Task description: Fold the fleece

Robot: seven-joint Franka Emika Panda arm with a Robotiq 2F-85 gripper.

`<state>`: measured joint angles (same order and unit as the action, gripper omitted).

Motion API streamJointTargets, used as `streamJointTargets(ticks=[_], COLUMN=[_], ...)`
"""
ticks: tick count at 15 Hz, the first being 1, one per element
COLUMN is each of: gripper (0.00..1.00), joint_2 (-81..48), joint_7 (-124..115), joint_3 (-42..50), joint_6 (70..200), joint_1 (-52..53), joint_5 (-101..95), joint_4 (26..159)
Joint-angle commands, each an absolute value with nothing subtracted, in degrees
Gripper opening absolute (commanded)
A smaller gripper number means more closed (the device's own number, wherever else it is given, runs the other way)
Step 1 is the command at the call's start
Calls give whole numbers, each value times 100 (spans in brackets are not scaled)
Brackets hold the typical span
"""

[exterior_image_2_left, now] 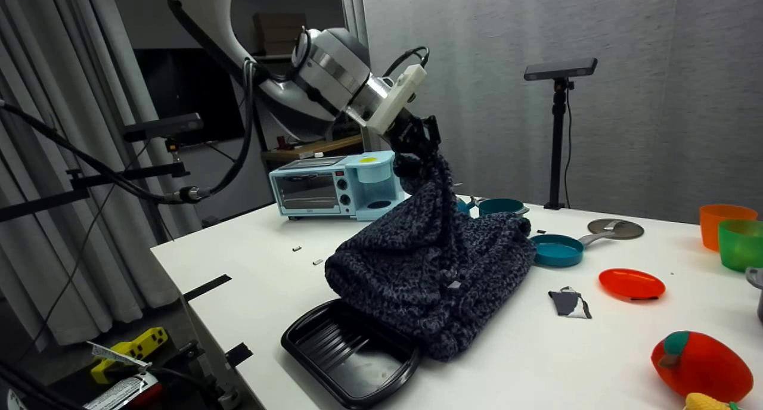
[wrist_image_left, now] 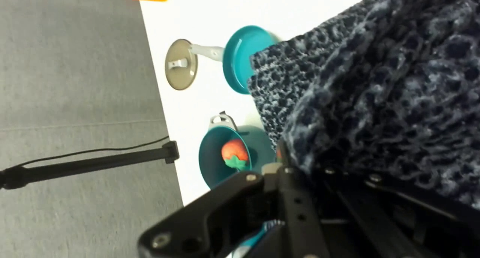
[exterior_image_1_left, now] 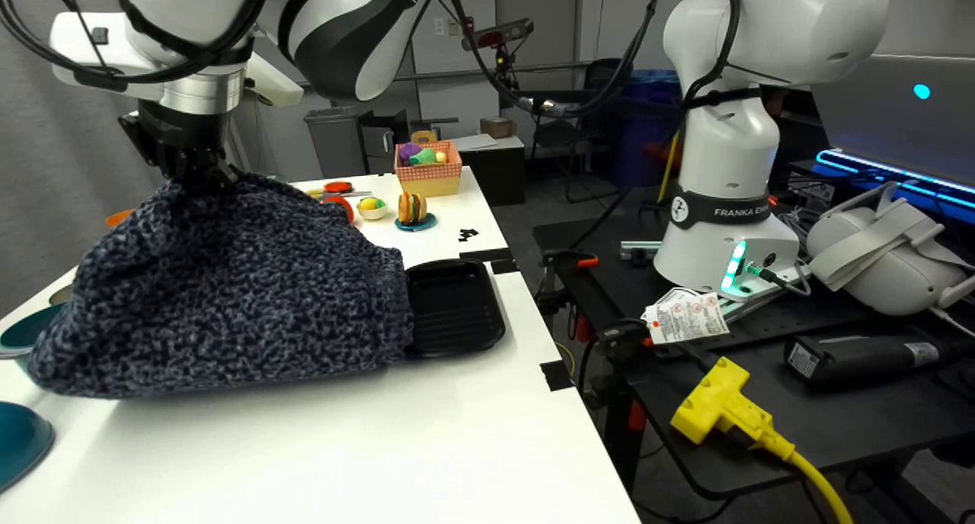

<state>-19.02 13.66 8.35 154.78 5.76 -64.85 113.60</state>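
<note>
Clasping bunched fleece (exterior_image_1_left: pixel 259 295), hand (exterior_image_1_left: pixel 202 177) above white table (exterior_image_1_left: pixel 343 448), wrist view alone showing toy strawberry (wrist_image_left: pixel 235 151) inside teal pot (wrist_image_left: pixel 210 158)

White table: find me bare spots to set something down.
Largely free: between the fleece and the toaster oven, where two small pieces lie. Also bare: between black tray and red toy. Crowded: beside the fleece, where teal pan, teal pot and lid cluster.

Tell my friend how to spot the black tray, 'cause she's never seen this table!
In an exterior view, find the white table, then the huge speckled fleece gathered to a peak. The black tray lies by its lower edge, partly hidden. Unlike the fuzzy fleece or the flat black tape strips nearby, it's shiny, with a rim and ridges.
</note>
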Motion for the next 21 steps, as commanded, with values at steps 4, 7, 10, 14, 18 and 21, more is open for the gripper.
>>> streamJointTargets(ticks=[4,7,10,14,18,21], gripper=[54,77,99,100,100,100], joint_2=[-2094,-2123,-2137,-2051,-1716,-1379], joint_7=[721,706,664,418,-32,-591], joint_3=[1310,1309,1293,1189,830,810], joint_6=[15440,15501,15542,15668,15605,15613], joint_1=[620,580,564,493,232,254], joint_5=[-7953,-7848,-7777,-7250,-6408,-6059], joint_4=[11010,11052,11104,11210,11443,11727])
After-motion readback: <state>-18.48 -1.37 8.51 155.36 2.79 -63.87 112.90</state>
